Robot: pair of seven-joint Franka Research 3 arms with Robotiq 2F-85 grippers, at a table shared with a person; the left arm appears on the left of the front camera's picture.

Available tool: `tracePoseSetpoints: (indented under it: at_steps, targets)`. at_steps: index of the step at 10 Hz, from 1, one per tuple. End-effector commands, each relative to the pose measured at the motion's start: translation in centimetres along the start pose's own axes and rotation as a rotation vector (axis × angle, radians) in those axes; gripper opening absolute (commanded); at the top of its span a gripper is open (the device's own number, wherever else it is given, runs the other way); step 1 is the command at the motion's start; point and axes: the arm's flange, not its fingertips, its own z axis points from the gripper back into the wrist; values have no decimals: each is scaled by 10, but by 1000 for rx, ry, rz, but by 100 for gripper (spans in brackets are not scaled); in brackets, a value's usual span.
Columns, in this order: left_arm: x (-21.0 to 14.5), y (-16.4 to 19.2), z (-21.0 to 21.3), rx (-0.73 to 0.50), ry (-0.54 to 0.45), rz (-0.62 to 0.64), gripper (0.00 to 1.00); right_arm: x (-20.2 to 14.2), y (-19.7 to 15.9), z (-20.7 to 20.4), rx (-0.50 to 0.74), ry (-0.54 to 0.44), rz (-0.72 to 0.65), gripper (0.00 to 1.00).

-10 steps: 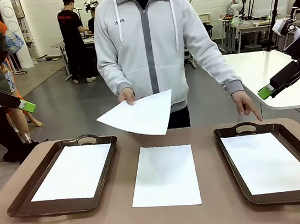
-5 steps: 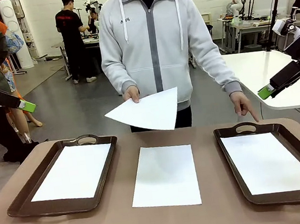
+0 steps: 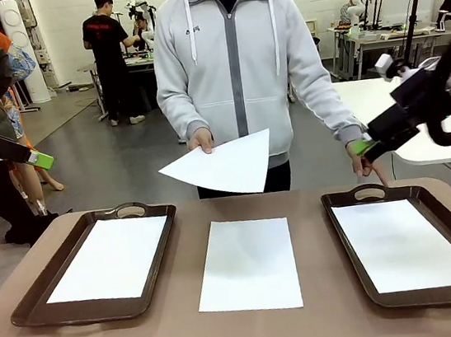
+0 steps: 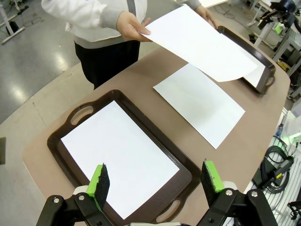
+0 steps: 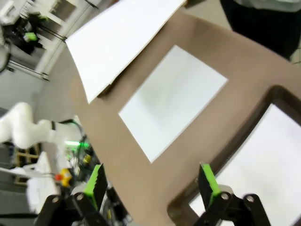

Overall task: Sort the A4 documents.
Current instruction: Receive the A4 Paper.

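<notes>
raised sheet (image 3: pixel 223 164) left of right gripper (image 3: pixel 362 148), apart, jaws spread

No lettering can be read anywhere. The person's grey hoodie (image 3: pixel 229 68) has a small dark mark (image 3: pixel 191 30) on the chest, in the upper middle of the front view, but it is too small to make out. The A4 documents (image 3: pixel 248 263) show only blank white faces in the front view and both wrist views.
</notes>
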Motion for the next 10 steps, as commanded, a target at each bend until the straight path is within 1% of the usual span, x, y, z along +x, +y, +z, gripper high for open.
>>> tracePoseSetpoints:
  at_steps: [1, 2, 3, 5, 7, 9, 10]
  targets:
    - [-1, 0, -1, 4, 7, -14, 100, 30, -10, -16, 111, -55, -69, 100]
    - [-1, 0, -1, 4, 7, -14, 100, 41, -18, -30, 180, -88, -133, 100]
    - [-1, 0, -1, 4, 7, -14, 100, 50, -25, -43, 216, -123, -194, 100]
    - [-1, 0, -1, 4, 7, -14, 100, 67, -35, -69, 303, -153, -303, 100]
    - [-1, 0, -1, 4, 7, -14, 100, 78, -44, -98, 359, -184, -401, 100]
    - [-1, 0, -1, 4, 7, -14, 100, 80, -48, -125, 404, -194, -475, 100]
    - [-1, 0, -1, 4, 7, -14, 100, 80, -48, -137, 399, -195, -495, 100]
